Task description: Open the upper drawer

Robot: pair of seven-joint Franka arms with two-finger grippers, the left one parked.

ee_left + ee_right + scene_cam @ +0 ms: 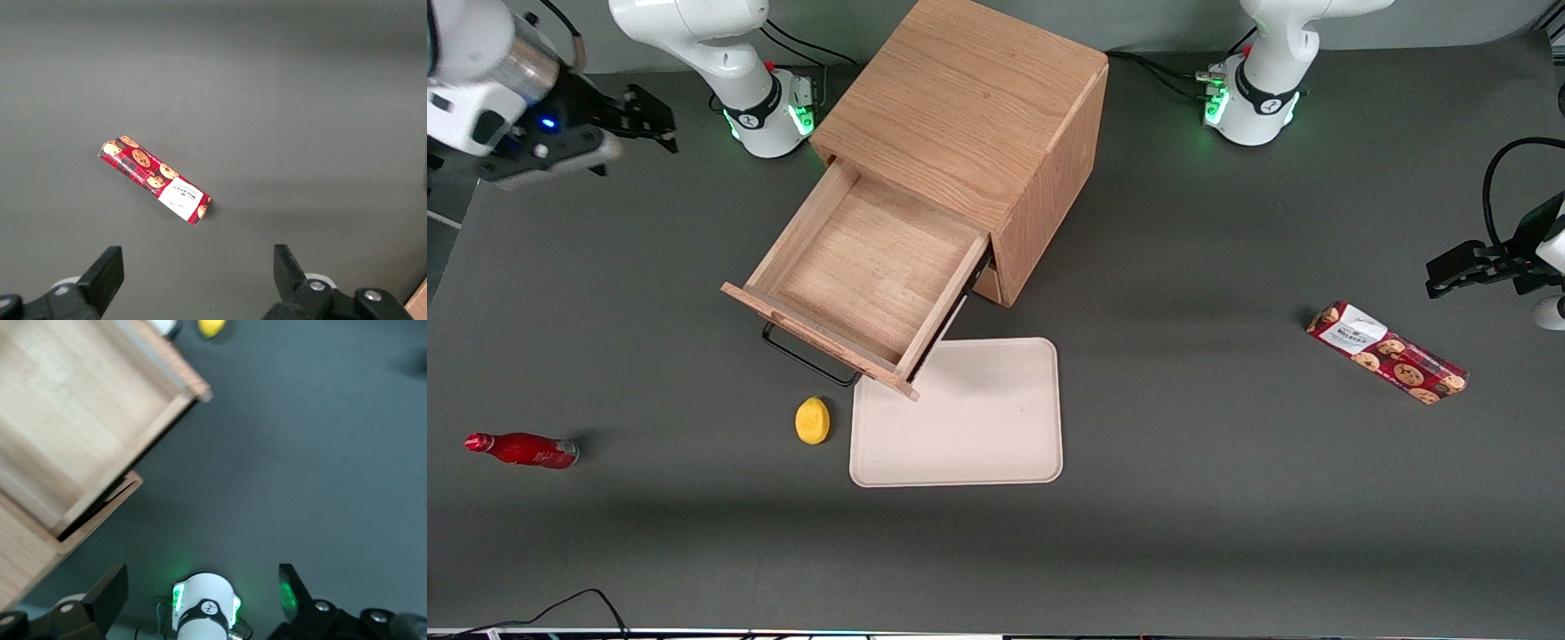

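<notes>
The oak box cabinet (969,116) stands at the middle of the table. Its upper drawer (854,276) is pulled far out, and its shallow wooden tray is bare inside. The thin black wire handle (805,358) hangs on the drawer's oak front. The drawer also shows in the right wrist view (73,407), with the lower drawer's front (100,513) just below it. My gripper (649,120) is open and holds nothing. It hovers high near the working arm's end of the table, well away from the drawer. Its fingers (110,593) stand wide apart.
A cream tray (960,413) lies in front of the cabinet, partly under the open drawer. A yellow lemon (812,420) lies beside the tray. A red bottle (520,449) lies toward the working arm's end. A red cookie box (1387,352) lies toward the parked arm's end.
</notes>
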